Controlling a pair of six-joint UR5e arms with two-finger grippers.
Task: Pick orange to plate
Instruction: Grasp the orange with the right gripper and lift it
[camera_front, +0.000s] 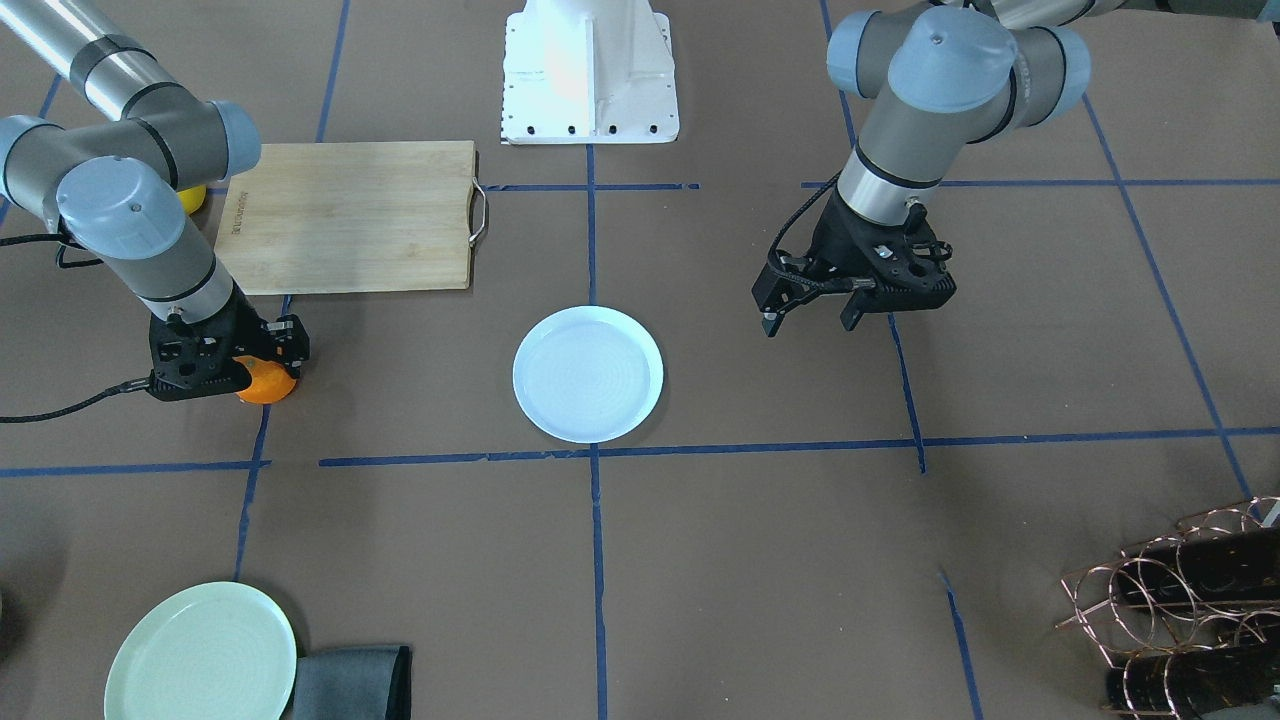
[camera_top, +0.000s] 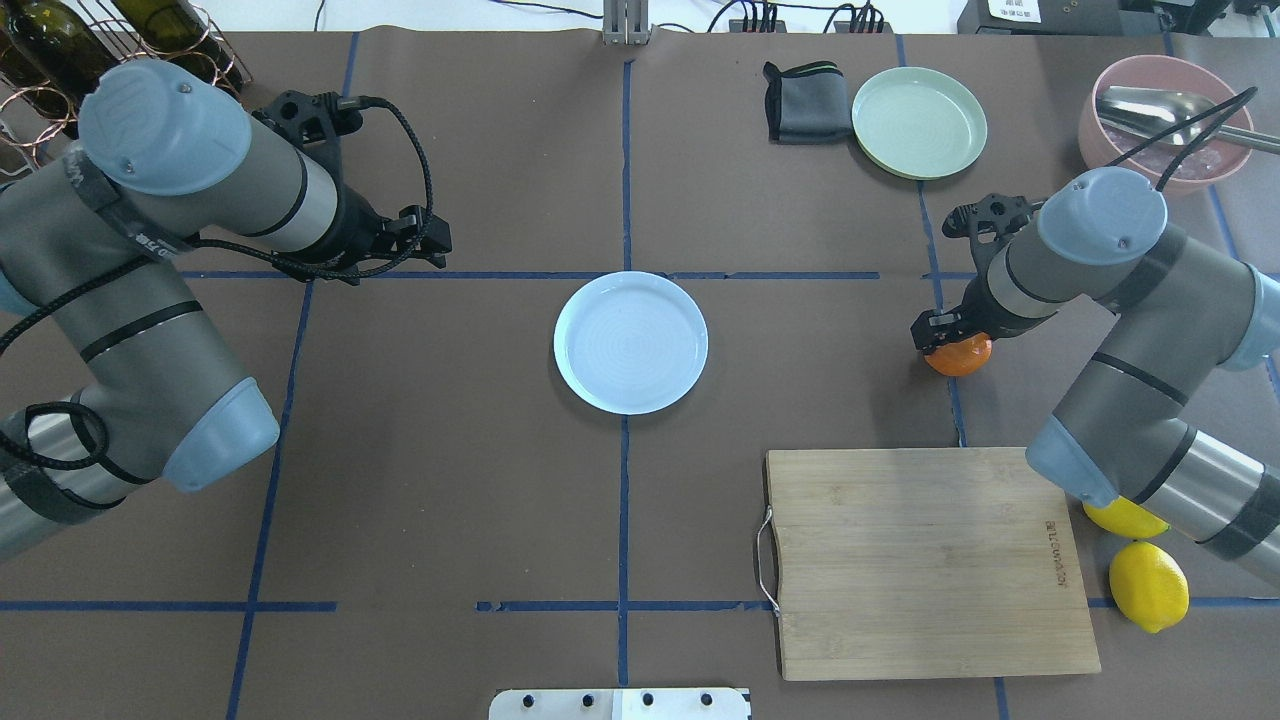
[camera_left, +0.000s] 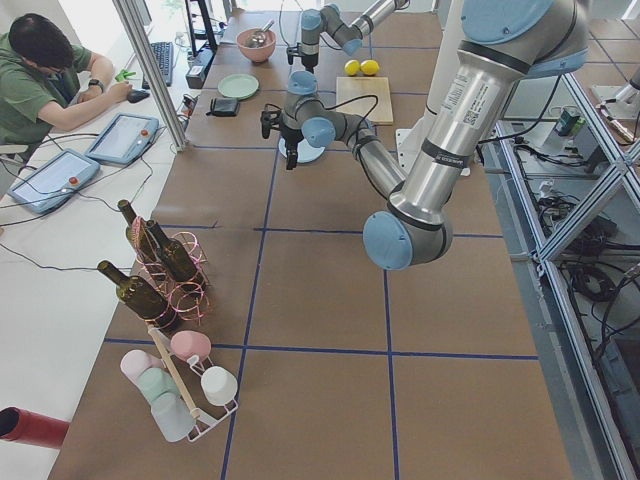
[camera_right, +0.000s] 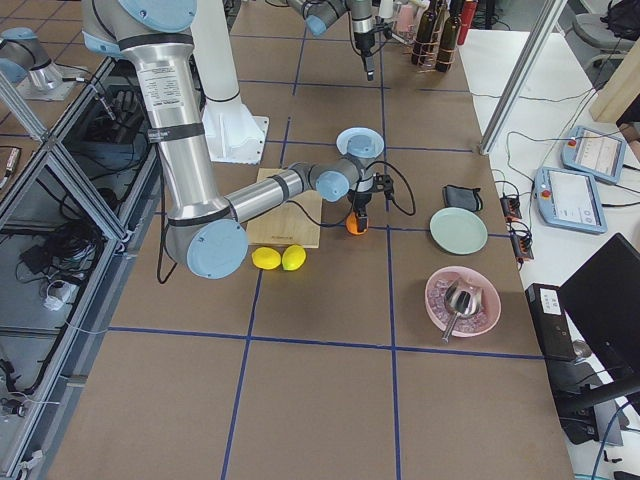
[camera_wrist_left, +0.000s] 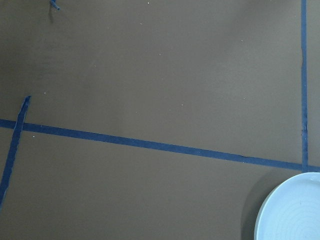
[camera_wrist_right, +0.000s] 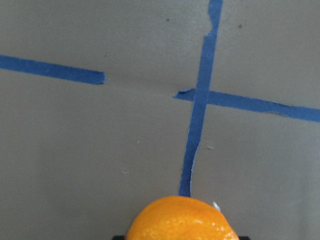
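The orange (camera_top: 962, 357) is low over the brown table, right of the plate, on a blue tape line. My right gripper (camera_top: 955, 342) is down over it and is still wide open. One black finger lies against the fruit's plate-side edge, and the wrist hides the other. The right wrist view shows the orange (camera_wrist_right: 182, 220) close at the bottom edge. The front view shows the orange (camera_front: 270, 384) poking out from under the right gripper (camera_front: 245, 365). The pale bluish-white plate (camera_top: 631, 342) sits bare at the table's middle. My left gripper (camera_top: 432, 237) hangs open above the table, left of the plate.
A wooden cutting board (camera_top: 925, 560) lies near the robot on the right, with two lemons (camera_top: 1148, 585) beside it. A pale green plate (camera_top: 919, 122), a folded grey cloth (camera_top: 806, 102) and a pink bowl (camera_top: 1165, 120) stand at the far right. A bottle rack (camera_top: 60, 50) is far left.
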